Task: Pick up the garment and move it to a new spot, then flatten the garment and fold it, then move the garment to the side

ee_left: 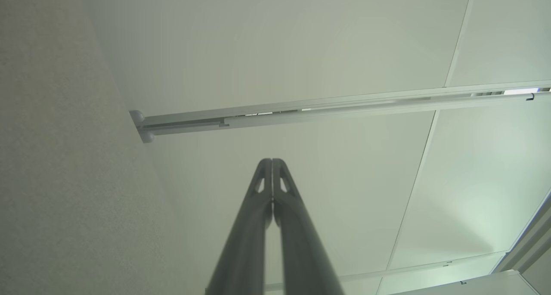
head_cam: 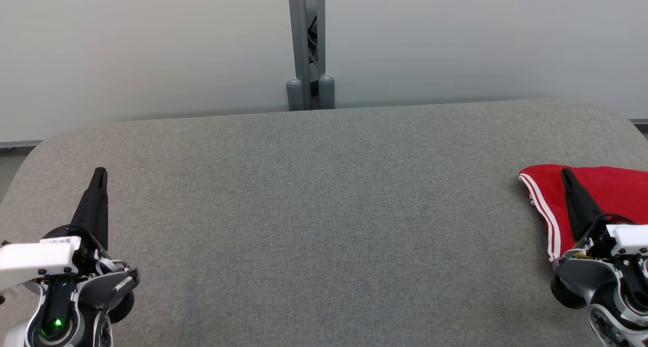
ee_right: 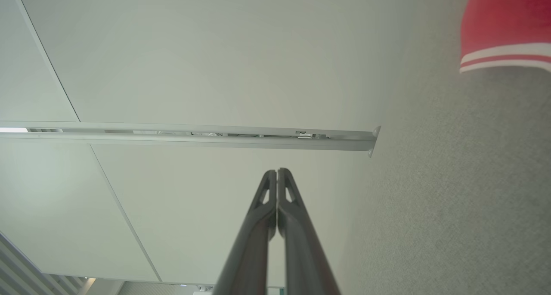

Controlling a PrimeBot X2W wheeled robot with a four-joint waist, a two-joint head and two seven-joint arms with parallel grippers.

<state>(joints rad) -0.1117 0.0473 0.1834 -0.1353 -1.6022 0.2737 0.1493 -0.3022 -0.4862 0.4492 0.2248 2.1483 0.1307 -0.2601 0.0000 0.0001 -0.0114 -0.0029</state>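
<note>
1. Right gripper (head_cam: pixel 565 171): I read its two fingers pressed together along their length, with nothing between them. In the head view its tip overlaps the garment (head_cam: pixel 610 192). The right wrist view shows the cloth off to one side of the fingers and apart from them.
2. Left gripper (head_cam: pixel 100 171): the fingers are likewise together and empty, over the left end of the table (head_cam: pixel 324 210), well apart from the garment.
3. Garment: it lies at the table's right end, red, with white-and-red striped trim along its left edge. It runs out of the head view, and I see no numerals.
4. Judgement: this layout fits a jersey waiting to be picked up, and equally one folded and set aside.
5. Good practice: I would bring the garment's whole outline into view before commanding any grasp. Meanwhile I would hold the right fingers clear of the trim, so no layer drags.
</note>
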